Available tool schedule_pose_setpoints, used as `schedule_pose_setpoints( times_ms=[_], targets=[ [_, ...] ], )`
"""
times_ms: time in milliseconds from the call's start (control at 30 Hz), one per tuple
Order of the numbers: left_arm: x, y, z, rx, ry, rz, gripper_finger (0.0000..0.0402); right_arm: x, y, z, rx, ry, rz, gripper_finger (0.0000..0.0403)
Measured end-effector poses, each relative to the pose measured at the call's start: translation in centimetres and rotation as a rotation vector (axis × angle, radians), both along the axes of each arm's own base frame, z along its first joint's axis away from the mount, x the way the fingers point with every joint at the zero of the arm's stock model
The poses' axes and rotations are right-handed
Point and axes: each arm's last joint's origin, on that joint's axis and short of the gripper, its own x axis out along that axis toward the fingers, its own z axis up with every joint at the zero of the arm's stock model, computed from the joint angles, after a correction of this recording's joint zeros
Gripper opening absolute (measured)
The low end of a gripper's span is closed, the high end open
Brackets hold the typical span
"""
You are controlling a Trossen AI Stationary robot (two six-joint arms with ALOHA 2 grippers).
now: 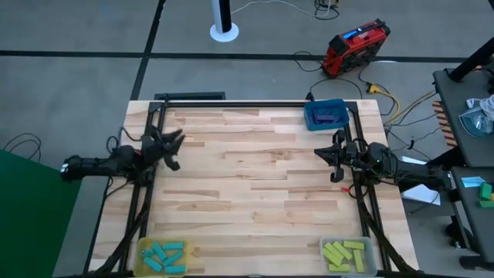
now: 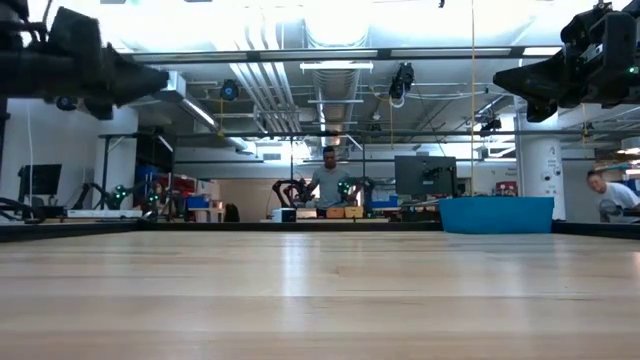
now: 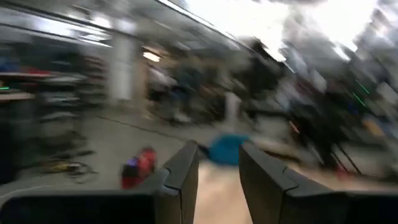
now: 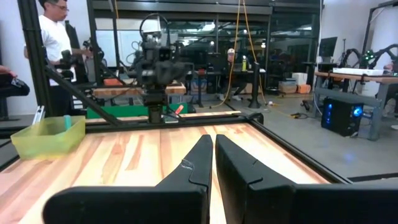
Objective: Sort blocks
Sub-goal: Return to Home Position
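Observation:
The blocks lie sorted in three trays. Cyan blocks (image 1: 164, 255) fill a yellow tray (image 1: 143, 262) at the near left. Yellow-green blocks (image 1: 344, 253) lie in a clear tray (image 1: 327, 266) at the near right. Dark purple blocks (image 1: 327, 117) sit in a blue tray (image 1: 312, 121) at the far right. My left gripper (image 1: 179, 150) hangs open above the table's left side and holds nothing (image 3: 219, 171). My right gripper (image 1: 320, 153) hangs shut above the right side, also with nothing in it (image 4: 214, 155). In the low view both are high above the tabletop.
A black frame (image 1: 255, 103) runs along the table's edges. The wooden tabletop (image 1: 247, 185) lies bare between the two arms. A red device (image 1: 353, 46) and cables lie on the floor beyond the far edge. People (image 2: 328, 182) are in the room behind.

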Motion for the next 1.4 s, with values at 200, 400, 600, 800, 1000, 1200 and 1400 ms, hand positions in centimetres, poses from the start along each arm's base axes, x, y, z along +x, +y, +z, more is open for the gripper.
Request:
schedule_pose_setpoints(
  times_ms=[200,400,600,800,1000,1200,1400],
  targets=[
    [0.6,-0.7,-1.7,0.076,0.195,-0.260,0.0094,0.0,0.0,0.0,0.000,0.000,0.000,0.0013],
    [0.6,-0.8,-1.7,0.136,0.222,-0.269,0.0094,0.0,0.0,0.0,0.000,0.000,0.000,0.0013],
    [0.7,-0.8,-1.6,0.137,0.236,-0.270,0.0094,0.0,0.0,0.0,0.000,0.000,0.000,0.0013],
    [0.8,-0.8,-1.6,0.136,0.243,-0.270,0.0094,0.0,0.0,0.0,0.000,0.000,0.000,0.0013],
    [0.8,-0.8,-1.6,0.136,0.243,-0.270,0.0094,0.0,0.0,0.0,0.000,0.000,0.000,0.0013],
    [0.8,-0.8,-1.6,0.136,0.242,-0.270,0.0094,0.0,0.0,0.0,0.000,0.000,0.000,0.0013],
    [0.8,-0.8,-1.6,0.137,0.240,-0.270,0.0094,0.0,0.0,0.0,0.000,0.000,0.000,0.0013]
  ],
)
